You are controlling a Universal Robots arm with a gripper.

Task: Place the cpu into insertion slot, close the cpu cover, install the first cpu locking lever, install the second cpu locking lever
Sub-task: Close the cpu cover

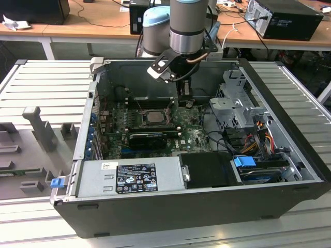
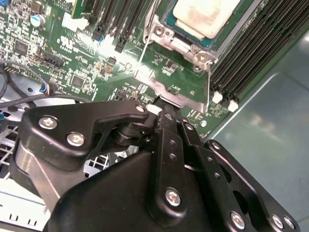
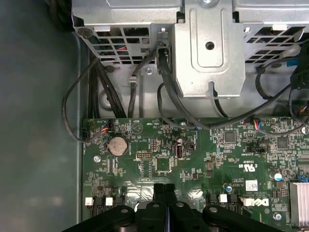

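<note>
The cpu (image 2: 205, 14), silver-topped, lies seated in the insertion slot (image 1: 141, 120) on the green board; it also shows from above (image 1: 153, 116). The cpu cover (image 2: 176, 42) stands open, tilted up at the socket's side. Its two thin sides run from the socket's edge to a silver metal tab (image 2: 181, 94). My gripper (image 2: 164, 110) hangs at the socket's side on the exterior view's right (image 1: 184, 98). Its black fingers are pressed together (image 3: 164, 191), tips at the edge of that tab. Whether they touch it is hidden.
Long black memory slots (image 2: 246, 53) flank the socket. A black graphics card (image 1: 150, 138) sits nearer the front, with the power supply (image 1: 129, 178) beyond it. The metal drive cage (image 3: 207, 48) and black cables (image 3: 96, 87) stand close by. The case's grey wall (image 2: 270, 125) rises nearby.
</note>
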